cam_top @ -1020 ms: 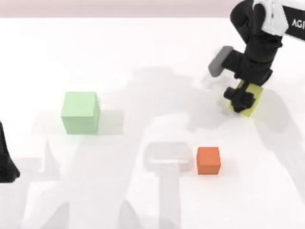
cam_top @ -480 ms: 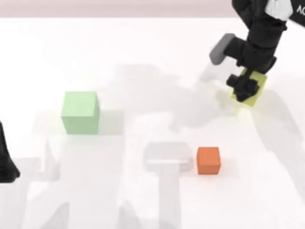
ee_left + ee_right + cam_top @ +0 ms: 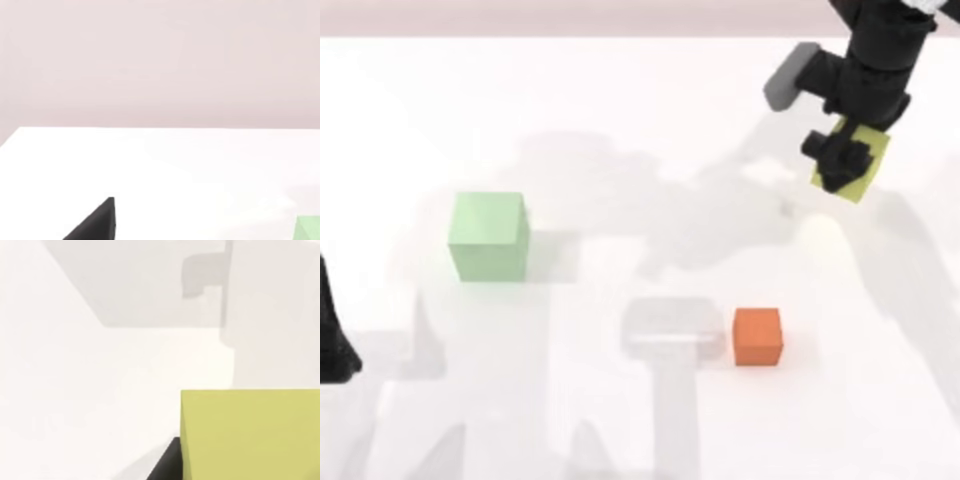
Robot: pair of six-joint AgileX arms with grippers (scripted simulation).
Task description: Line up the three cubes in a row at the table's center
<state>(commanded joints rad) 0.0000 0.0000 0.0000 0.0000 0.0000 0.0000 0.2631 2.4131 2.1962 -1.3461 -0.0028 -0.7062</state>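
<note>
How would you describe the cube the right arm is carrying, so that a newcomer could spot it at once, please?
Start at the white table and look to its far right corner in the top view, where the right gripper hangs. The yellow-green cube is clamped there, tilted. Unlike the larger pale green cube at the left and the smaller orange cube near the middle, it is the only one held.
</note>
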